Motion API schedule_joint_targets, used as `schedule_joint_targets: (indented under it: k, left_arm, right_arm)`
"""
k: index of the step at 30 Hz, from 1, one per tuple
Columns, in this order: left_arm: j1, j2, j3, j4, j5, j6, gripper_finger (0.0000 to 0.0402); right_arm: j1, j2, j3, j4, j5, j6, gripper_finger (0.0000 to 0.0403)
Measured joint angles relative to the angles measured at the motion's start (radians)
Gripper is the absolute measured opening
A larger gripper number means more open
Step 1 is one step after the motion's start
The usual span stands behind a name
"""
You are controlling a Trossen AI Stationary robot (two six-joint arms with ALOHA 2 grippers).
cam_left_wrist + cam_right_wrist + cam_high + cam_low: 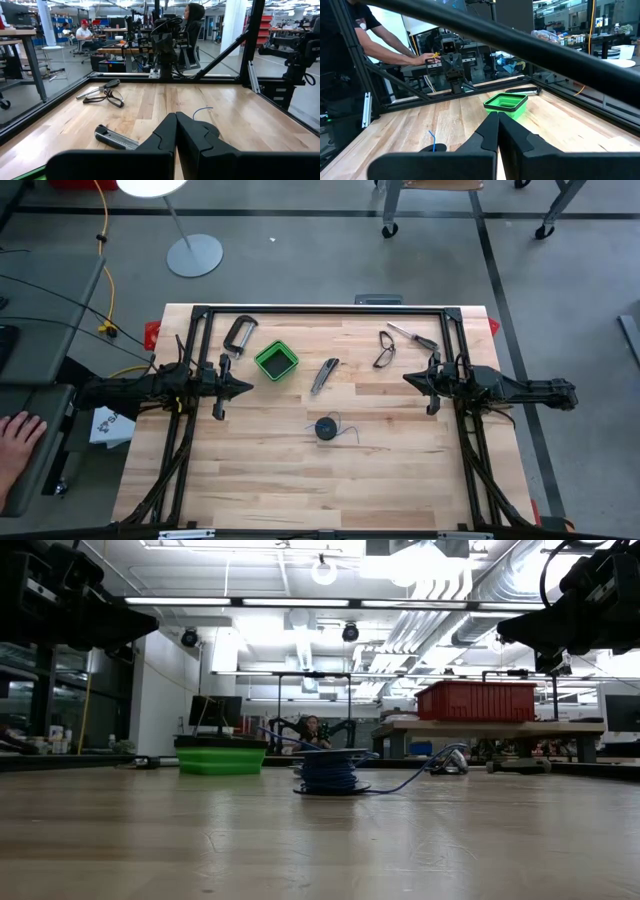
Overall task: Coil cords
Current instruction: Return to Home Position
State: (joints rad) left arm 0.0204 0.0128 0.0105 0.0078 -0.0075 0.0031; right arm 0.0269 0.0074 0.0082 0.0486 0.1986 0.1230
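A small round dark spool (327, 428) wound with thin blue wire (330, 771) stands on its flat end near the middle of the wooden table. Loose ends of the wire trail from it onto the boards (415, 775); one blue end sticks up (432, 139). My left gripper (247, 388) waits shut above the table's left side, pointing level at the middle (176, 131). My right gripper (408, 378) waits shut above the right side, also level (497, 131). Neither is near the spool.
A green box (276, 361), a metal clamp (238, 334), a utility knife (323, 376), glasses (385, 352) and a screwdriver (412, 336) lie on the table's far half. A black frame (320, 311) rims the table. A person's hand (18, 432) shows beyond the left edge.
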Motion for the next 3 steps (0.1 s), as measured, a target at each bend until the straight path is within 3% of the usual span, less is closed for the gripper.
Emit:
schedule_joint_targets:
  k: [3]
  left_arm:
    - [0.0, 0.0, 0.0, 0.0, 0.0, 0.0, 0.0001]
  right_arm:
    - [0.0, 0.0, 0.0, 0.0, 0.0, 0.0, 0.0]
